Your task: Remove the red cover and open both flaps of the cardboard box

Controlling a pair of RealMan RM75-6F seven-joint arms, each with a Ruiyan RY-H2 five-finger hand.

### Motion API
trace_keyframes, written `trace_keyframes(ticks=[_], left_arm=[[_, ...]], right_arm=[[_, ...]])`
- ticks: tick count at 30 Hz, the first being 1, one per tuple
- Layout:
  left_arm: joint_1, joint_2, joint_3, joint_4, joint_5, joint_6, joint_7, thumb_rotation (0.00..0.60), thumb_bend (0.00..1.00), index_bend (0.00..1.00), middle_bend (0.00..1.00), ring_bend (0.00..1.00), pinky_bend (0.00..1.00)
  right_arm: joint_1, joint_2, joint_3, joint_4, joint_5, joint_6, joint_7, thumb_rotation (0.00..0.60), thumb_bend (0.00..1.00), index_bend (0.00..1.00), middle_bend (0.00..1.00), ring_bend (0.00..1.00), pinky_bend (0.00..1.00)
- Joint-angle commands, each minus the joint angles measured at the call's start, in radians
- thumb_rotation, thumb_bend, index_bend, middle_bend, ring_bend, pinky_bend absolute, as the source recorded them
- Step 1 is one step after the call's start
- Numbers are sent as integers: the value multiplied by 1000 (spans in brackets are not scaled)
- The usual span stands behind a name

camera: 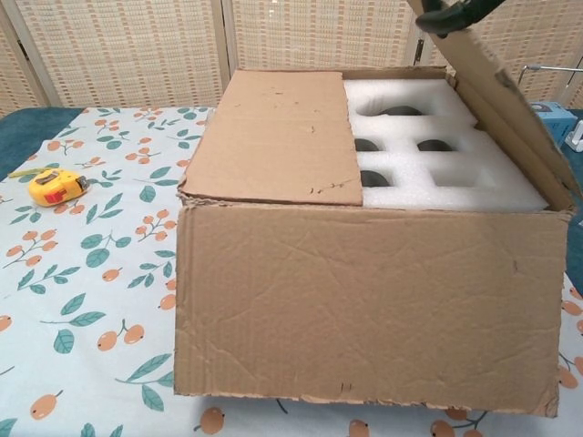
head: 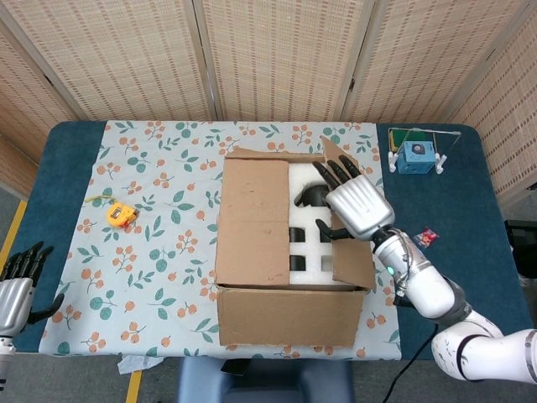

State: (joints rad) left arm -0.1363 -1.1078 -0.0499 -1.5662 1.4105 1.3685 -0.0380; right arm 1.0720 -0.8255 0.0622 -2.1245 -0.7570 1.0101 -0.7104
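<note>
Head view. Right hand [head: 357, 206] over the right half of the cardboard box [head: 285, 315], fingers spread and pressed against the inner face of the right flap [head: 351, 256], pushing rather than clasping; nothing pinched, so released. Flap raised on its hinge along the box's right wall, long axis running from the desk's near edge toward the far edge. Left hand [head: 18, 285] at the near left corner of the desk [head: 59, 147], well apart from the box, fingers apart and holding nothing. Left flap [head: 256, 222] lying flat over the left half of the box, not yet opened, hinge along the left wall and parallel to the right flap. Lies to the left of the right hand, just beside it; right hand far nearer than the left hand. White foam insert [head: 310, 239] showing between the 2 flaps. No red cover in sight, so judged already removed.

Chest view. Only dark fingertips [camera: 451, 16] of the right hand visible at the top edge, on the raised right flap's upper end. Left flap flat over the foam. Left hand out of frame.

Count: 1 box, 2 flaps, 1 foam insert, 1 yellow tape measure [head: 120, 215] toward the left edge, 1 blue device [head: 414, 156] at the far right corner, 1 small wrapper [head: 427, 238] near the right edge.
</note>
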Motion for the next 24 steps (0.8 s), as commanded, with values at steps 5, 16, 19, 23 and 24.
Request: trace_keyframes(ticks=[5,16,19,23,24], left_arm=[[1,-1,2,-5,1,2,11,600,384,0,0,0,0],[-8,-12,3,-8,-7,-14,49,600,384,0,0,0,0],[-10,-14,4,-9,-8,-17,57,600,384,0,0,0,0],[-13,-18,4,-10,-8,-21,66,600,383,0,0,0,0],[-14,-18,4,-10,-8,-21,68,600,383,0,0,0,0]], right_arm=[[-119,130,-24,-99,-70,85,38,235,494,496,0,0,0],[-328,265,-78,-131,-194,155,142,235,504,496,0,0,0],[-373,264,-85,-107,-231,153,189,232,503,496,0,0,0],[-438,228,-86,-37,-313,154,292,231,504,492,0,0,0],[-451,217,-85,-19,-335,155,314,232,504,485,0,0,0]])
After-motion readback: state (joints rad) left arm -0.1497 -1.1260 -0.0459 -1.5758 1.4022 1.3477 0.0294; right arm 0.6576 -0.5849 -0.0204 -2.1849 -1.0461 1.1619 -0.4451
